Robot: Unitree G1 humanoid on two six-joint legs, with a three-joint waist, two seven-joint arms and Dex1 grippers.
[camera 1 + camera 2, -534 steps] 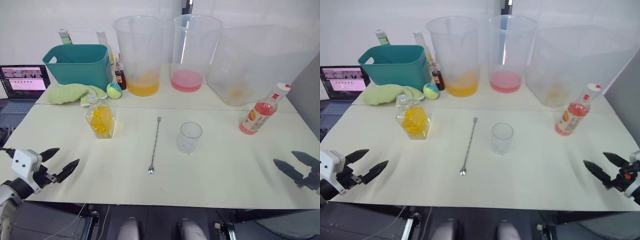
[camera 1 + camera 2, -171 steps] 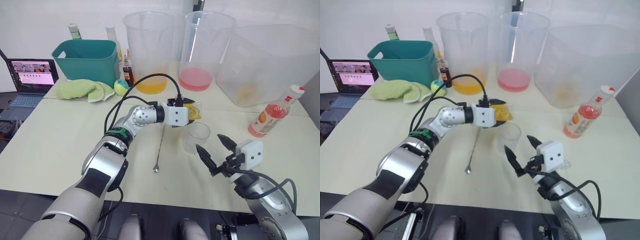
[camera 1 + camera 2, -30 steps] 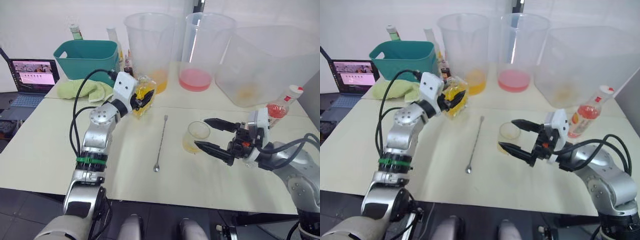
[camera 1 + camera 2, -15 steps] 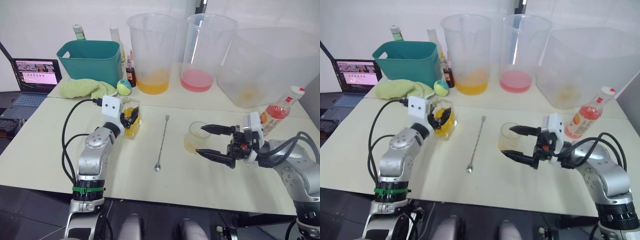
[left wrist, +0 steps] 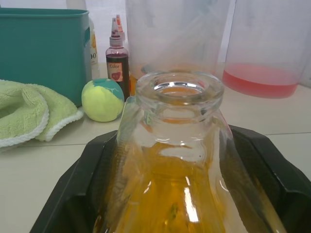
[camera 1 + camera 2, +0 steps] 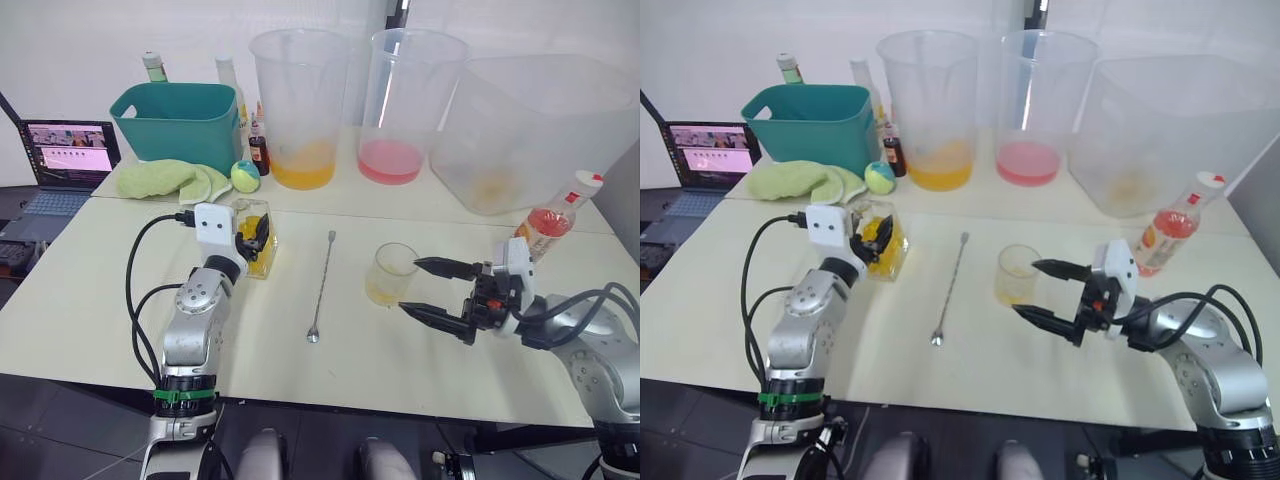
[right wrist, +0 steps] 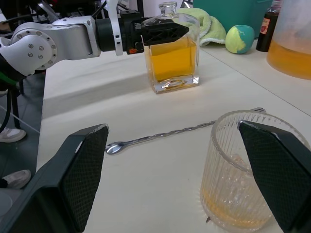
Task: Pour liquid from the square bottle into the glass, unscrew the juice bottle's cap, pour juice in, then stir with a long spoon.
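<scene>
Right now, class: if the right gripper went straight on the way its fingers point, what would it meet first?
Most likely the glass. The right gripper is open, its right-hand finger aimed at it. The long spoon lies beyond, then the square bottle.

square bottle (image 7: 172, 60): amber liquid | glass (image 7: 248, 191): clear, ribbed | juice bottle (image 6: 552, 218): pink-red | bin (image 6: 170, 120): teal
</scene>
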